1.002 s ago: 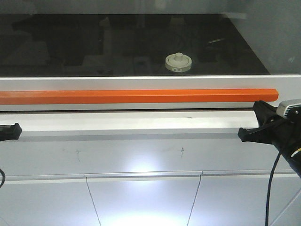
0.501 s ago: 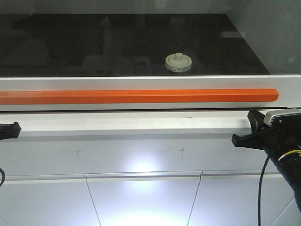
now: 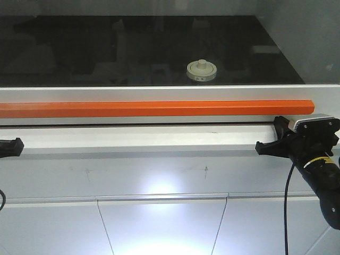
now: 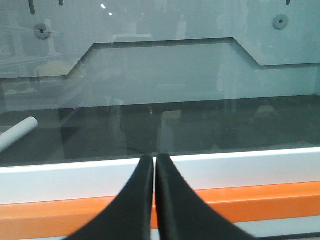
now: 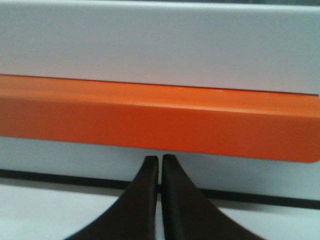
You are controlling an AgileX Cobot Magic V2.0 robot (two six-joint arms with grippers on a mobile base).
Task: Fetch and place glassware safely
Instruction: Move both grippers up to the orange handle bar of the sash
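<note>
While the glass jar point(image 3: 201, 75) is standing upright on the dark tabletop point(image 3: 95, 53), its cream-white lid point(image 3: 201, 67) is being carried on top, knob uppermost. In the front view the jar is being shown toward 12 o'clock, slightly to the 1 o'clock side, beyond the orange bar point(image 3: 159, 109) and the white ledge point(image 3: 149, 139). The right pincer point(image 5: 160, 159) is being held just below the bar, toward 3 o'clock, with its fingers pressed almost together, only a thin slit showing between them; nothing is being gripped. The left pincer point(image 4: 153, 159) is being held at the 9 o'clock edge, likewise closed to a hairline gap and empty. Both pincers are being positioned well apart from the jar.
</note>
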